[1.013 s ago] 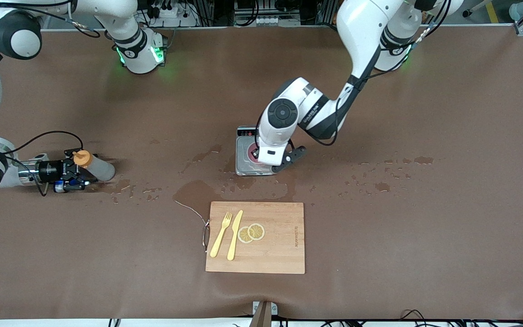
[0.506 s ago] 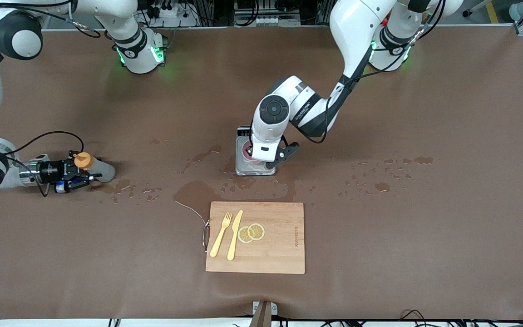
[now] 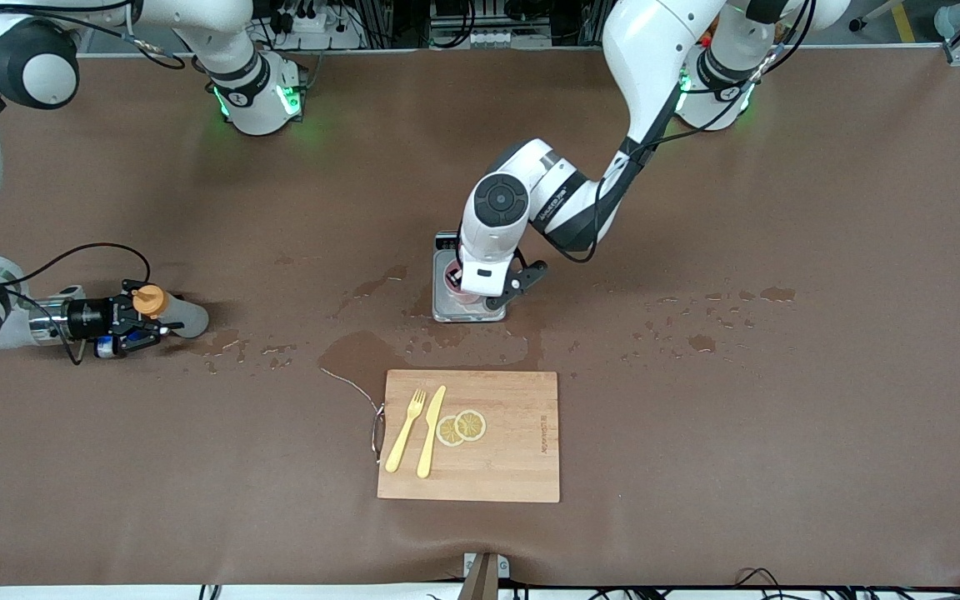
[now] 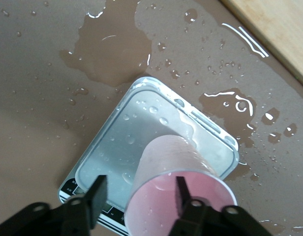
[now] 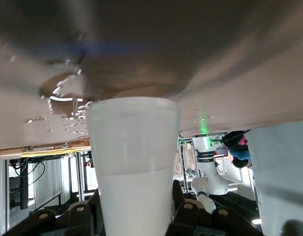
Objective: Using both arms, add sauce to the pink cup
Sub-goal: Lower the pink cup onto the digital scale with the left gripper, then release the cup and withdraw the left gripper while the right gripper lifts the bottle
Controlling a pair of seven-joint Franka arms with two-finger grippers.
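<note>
The light, soft-walled sauce bottle, gripped mid-body by the right gripper well toward the right arm's end from the scale, will yield to squeezing, while the left gripper straddles, unclosed, the wet, thin pink cup on that scale.

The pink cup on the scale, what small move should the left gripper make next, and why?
Probably lift away. The left gripper sits low at the pink cup on the scale, one finger outside its wall and one inside the rim, no longer pinching. The right gripper already holds the sauce bottle toward the right arm's end of the table.
</note>
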